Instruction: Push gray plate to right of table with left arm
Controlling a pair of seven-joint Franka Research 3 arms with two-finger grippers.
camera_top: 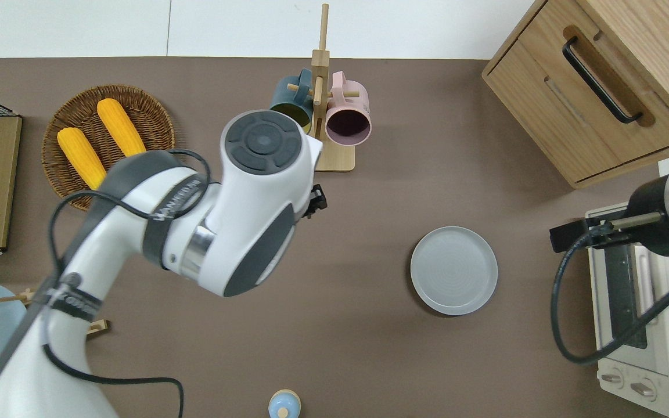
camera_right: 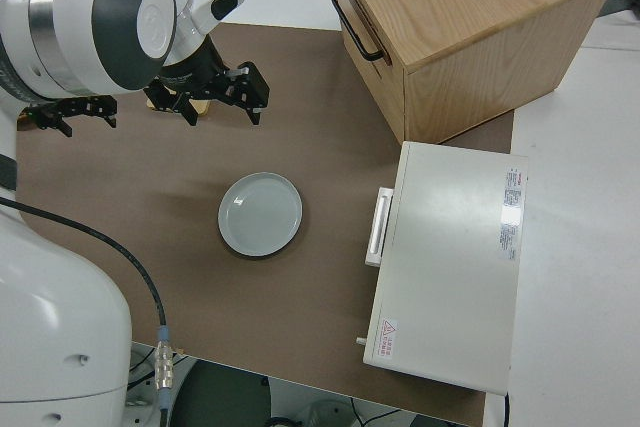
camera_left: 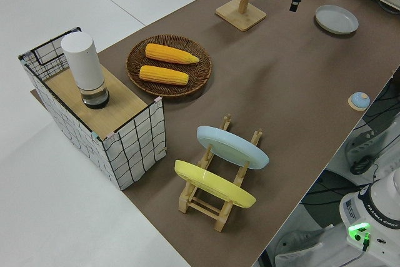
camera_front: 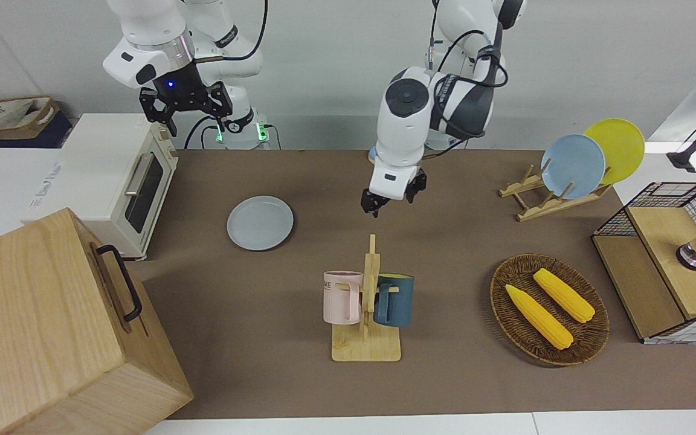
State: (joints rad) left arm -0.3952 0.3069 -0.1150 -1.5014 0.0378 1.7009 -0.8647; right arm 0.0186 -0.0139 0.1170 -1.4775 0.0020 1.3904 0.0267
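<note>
The gray plate (camera_front: 260,222) lies flat on the brown table (camera_front: 457,235), toward the right arm's end, next to the toaster oven. It also shows in the overhead view (camera_top: 454,270), the left side view (camera_left: 336,19) and the right side view (camera_right: 260,214). My left gripper (camera_front: 391,199) hangs open and empty in the air, apart from the plate. It is over bare table on my side of the mug rack; the overhead view shows only a black edge of it (camera_top: 315,203) under the wrist. My right gripper (camera_front: 183,106) is parked, open.
A white toaster oven (camera_front: 124,181) and a wooden drawer cabinet (camera_front: 52,326) stand at the right arm's end. A mug rack (camera_front: 367,338), a corn basket (camera_front: 496,290), a plate rack (camera_front: 541,199) with sky-blue and yellow plates, and a wire crate (camera_front: 662,199) fill the middle and the left arm's end.
</note>
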